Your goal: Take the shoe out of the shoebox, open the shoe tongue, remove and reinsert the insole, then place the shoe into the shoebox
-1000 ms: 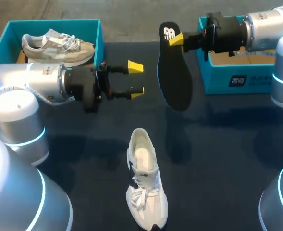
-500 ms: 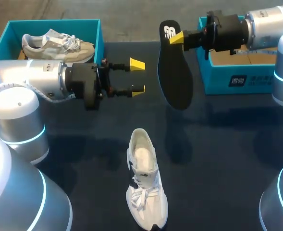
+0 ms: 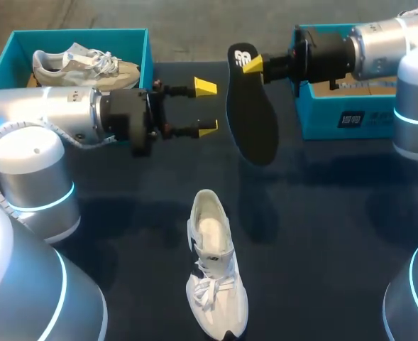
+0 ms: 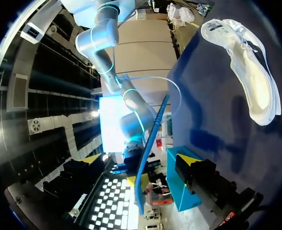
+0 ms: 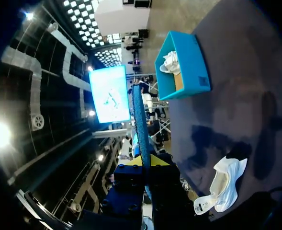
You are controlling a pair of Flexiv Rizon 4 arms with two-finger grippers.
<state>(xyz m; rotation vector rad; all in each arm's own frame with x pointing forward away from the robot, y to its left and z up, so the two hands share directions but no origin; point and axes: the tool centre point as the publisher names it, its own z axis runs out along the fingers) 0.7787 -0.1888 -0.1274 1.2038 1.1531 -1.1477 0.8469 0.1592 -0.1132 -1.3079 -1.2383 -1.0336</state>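
1. Nearest on the dark table (image 3: 336,234) lies a white lace-up sneaker (image 3: 216,284), sole down, a little left of the middle. Its toe points to the near edge and its open heel end faces far. The laces lie loose over the front, and the pale inside of the shoe shows through the opening. It is outside both boxes and nothing touches it.
2. Farther in, my left arm comes from the left and lies level above the table. The left gripper (image 3: 206,107) has its two yellow-tipped fingers spread apart with nothing between them. They point right, toward the hanging insole.
3. Just right of those fingertips hangs a long black foam insole (image 3: 253,114), clear of the table. Its wider end is low and its logo end is up. A small gap separates it from the left fingertips. In the left wrist view its thin blue edge stands ahead of the spread fingers, roughly in line with the gap between them.
4. The right gripper (image 3: 251,64) reaches in from the far right and is clamped on the upper end of the insole. One yellow tip shows against its face.
5. At the far left stands an open teal cardboard shoebox (image 3: 149,60) with a beige and grey sneaker (image 3: 84,65) lying inside.
6. At the far right stands a second teal shoebox (image 3: 336,121), with my right arm passing over it.
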